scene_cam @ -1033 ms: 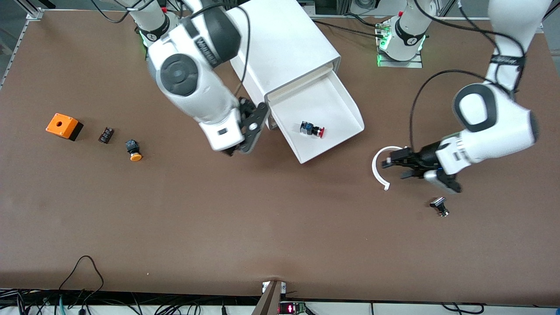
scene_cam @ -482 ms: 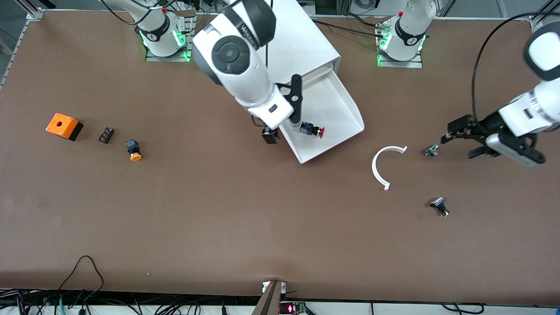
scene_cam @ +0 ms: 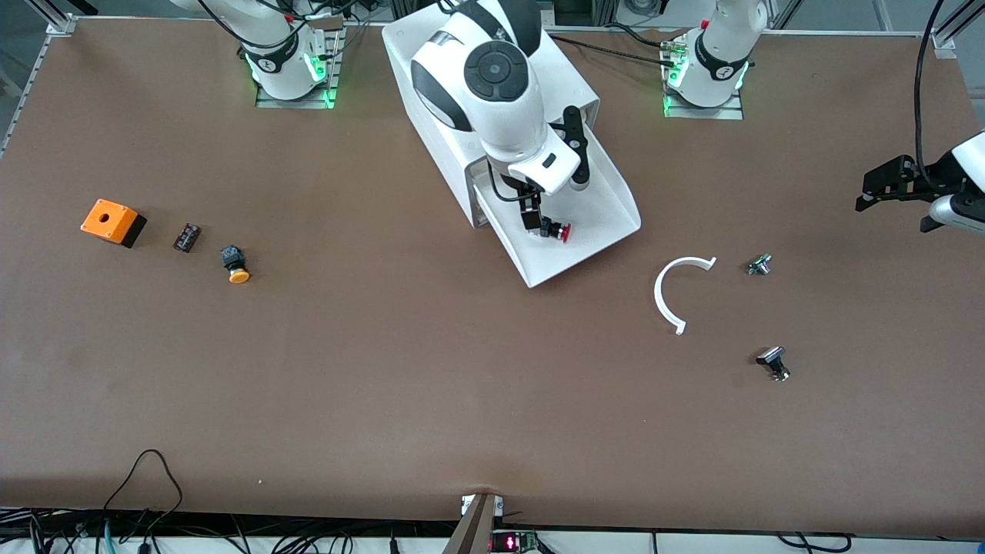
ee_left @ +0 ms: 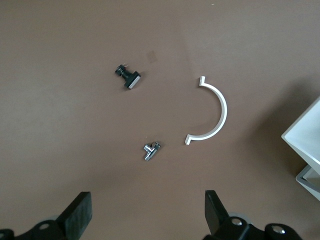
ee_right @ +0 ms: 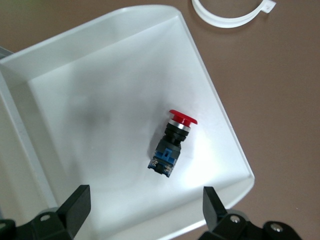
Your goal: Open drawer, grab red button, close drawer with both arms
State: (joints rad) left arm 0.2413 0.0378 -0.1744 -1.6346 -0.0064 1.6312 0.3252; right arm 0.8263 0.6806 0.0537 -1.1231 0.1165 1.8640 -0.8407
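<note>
Under the open right end effector (ee_right: 142,212) — seemingly centred — lies the button (ee_right: 172,144).

robot lab bench, not a home or shop. i work at a wide brown table (scene_cam: 385,369) edged by aluminium framing (scene_cam: 58,19). my two arm bases (scene_cam: 281,58) are bolted along the edge farthest from the front camera, green status lights glowing on them. loose cables (scene_cam: 146,481) trail off the table's nearest edge, beside a small red display (scene_cam: 509,542). on the table: a white cabinet (scene_cam: 462,92) between the bases, plus scattered electrical parts, an orange box (scene_cam: 111,221) toward my right arm's end.
</note>
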